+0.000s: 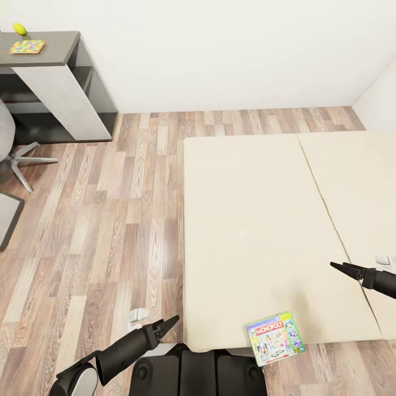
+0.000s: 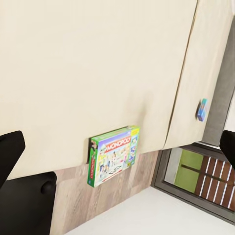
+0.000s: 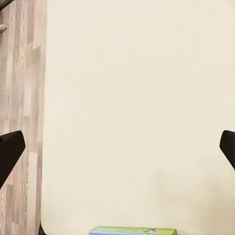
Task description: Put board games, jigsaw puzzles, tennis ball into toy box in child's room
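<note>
At the lower middle of the head view, the Monopoly box (image 1: 275,337) lies flat on the near edge of the bed (image 1: 258,231), one corner hanging past the mattress over the wood floor (image 1: 104,231). The bed fills the centre and right of that frame, its beige mattress split by a seam running from top centre down to the right.

At lower left, the left gripper (image 1: 168,323) points up and to the right beside the bed's corner; its tips look close together there, but in the left wrist view the two fingers sit at opposite edges of the frame, wide apart, holding nothing. That view also shows the Monopoly box (image 2: 113,155) overhanging the mattress edge, and a small blue box (image 2: 201,109) at the right, near the mattress's far edge.

At the right edge of the head view, the right gripper (image 1: 344,268) hovers over the mattress, pointing left. In the right wrist view its fingers stand far apart and empty, with the Monopoly box (image 3: 132,230) at the bottom edge.

At upper left, the desk (image 1: 55,49) carries a puzzle (image 1: 27,47) and a yellow ball (image 1: 20,28) just above it. A chair (image 1: 14,148) stands at the left edge.
</note>
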